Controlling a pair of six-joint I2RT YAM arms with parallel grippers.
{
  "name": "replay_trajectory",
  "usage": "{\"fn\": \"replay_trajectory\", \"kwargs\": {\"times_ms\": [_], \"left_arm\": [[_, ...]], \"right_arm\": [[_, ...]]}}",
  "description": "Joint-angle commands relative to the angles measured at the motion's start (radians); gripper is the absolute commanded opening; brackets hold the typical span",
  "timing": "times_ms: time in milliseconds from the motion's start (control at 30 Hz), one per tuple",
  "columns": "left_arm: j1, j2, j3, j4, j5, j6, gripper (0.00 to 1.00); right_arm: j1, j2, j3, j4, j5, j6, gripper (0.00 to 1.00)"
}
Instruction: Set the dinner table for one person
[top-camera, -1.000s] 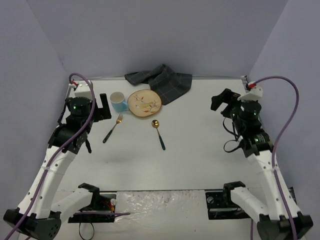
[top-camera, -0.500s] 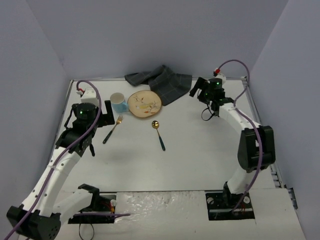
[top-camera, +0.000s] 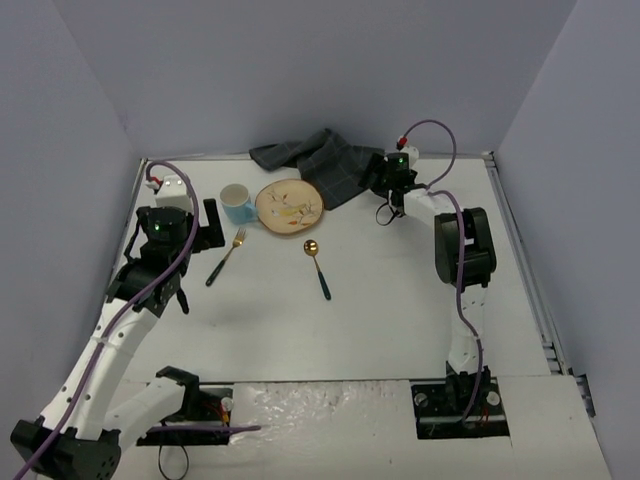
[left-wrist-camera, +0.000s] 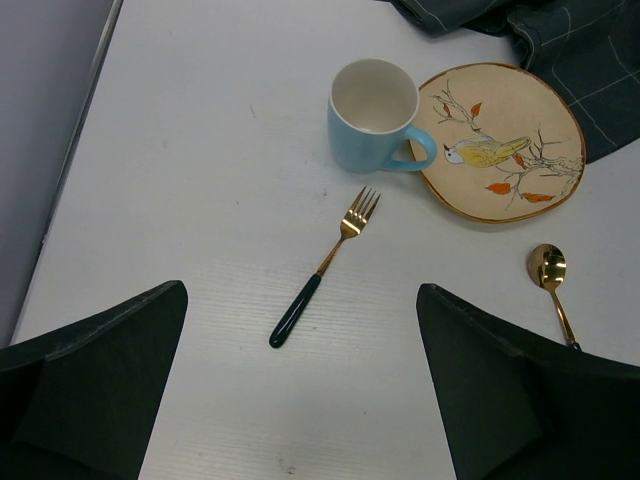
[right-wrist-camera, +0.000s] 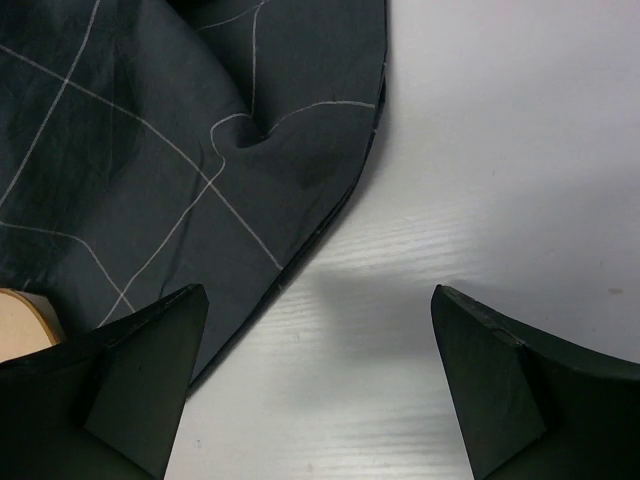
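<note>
On the white dinner table (top-camera: 400, 300) lie a bird-painted plate (top-camera: 289, 207), a light blue mug (top-camera: 236, 203) touching its left rim, a gold fork with a dark handle (top-camera: 226, 257) and a gold spoon (top-camera: 318, 266). A dark grey checked cloth (top-camera: 320, 160) lies crumpled behind the plate. My left gripper (top-camera: 208, 228) is open and empty, above the table left of the mug; its view shows the mug (left-wrist-camera: 373, 115), plate (left-wrist-camera: 500, 140), fork (left-wrist-camera: 325, 265) and spoon (left-wrist-camera: 553, 285). My right gripper (top-camera: 376, 186) is open and empty, low over the cloth's right edge (right-wrist-camera: 150, 150).
Grey walls close in the table on the far, left and right sides. Metal rails run along the table's edges (top-camera: 520, 250). The arm bases and cables sit at the near edge (top-camera: 190, 410). A sliver of the plate shows in the right wrist view (right-wrist-camera: 20, 315).
My right arm has swung from the right side of the table far over to the cloth's right edge. My left arm has barely moved, still beside the mug.
</note>
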Motion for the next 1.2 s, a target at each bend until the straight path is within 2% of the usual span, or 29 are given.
{"fn": "replay_trajectory", "kwargs": {"times_ms": [0, 200, 467, 633, 867, 933, 1000, 1033, 1067, 1167], "left_arm": [[0.002, 0.005, 0.023, 0.053, -0.025, 0.018, 0.97], [0.002, 0.003, 0.024, 0.049, -0.025, 0.015, 0.97], [0.002, 0.003, 0.024, 0.046, -0.024, 0.015, 0.97], [0.002, 0.006, 0.024, 0.046, -0.023, 0.013, 0.97], [0.002, 0.011, 0.024, 0.047, -0.024, 0.013, 0.97], [0.002, 0.012, 0.024, 0.048, -0.024, 0.013, 0.97], [0.002, 0.014, 0.024, 0.049, -0.025, 0.013, 0.97], [0.002, 0.016, 0.024, 0.049, -0.025, 0.013, 0.97], [0.002, 0.018, 0.023, 0.049, -0.023, 0.013, 0.97], [0.002, 0.024, 0.022, 0.053, -0.021, 0.014, 0.97]], "right_arm": [[0.019, 0.009, 0.097, 0.09, 0.049, -0.011, 0.9], [0.022, 0.091, 0.129, 0.119, 0.045, -0.029, 0.9], [0.022, 0.172, 0.177, 0.136, 0.047, 0.034, 0.88], [0.019, 0.223, 0.211, 0.129, 0.051, 0.068, 0.79], [0.009, 0.271, 0.242, 0.118, 0.049, 0.088, 0.55], [0.004, 0.277, 0.248, 0.117, 0.046, 0.091, 0.41], [-0.003, 0.274, 0.245, 0.122, 0.049, 0.089, 0.24], [-0.005, 0.268, 0.241, 0.126, 0.051, 0.088, 0.2], [-0.01, 0.255, 0.236, 0.131, 0.057, 0.083, 0.09], [-0.03, 0.196, 0.218, 0.11, 0.052, 0.058, 0.0]]}}
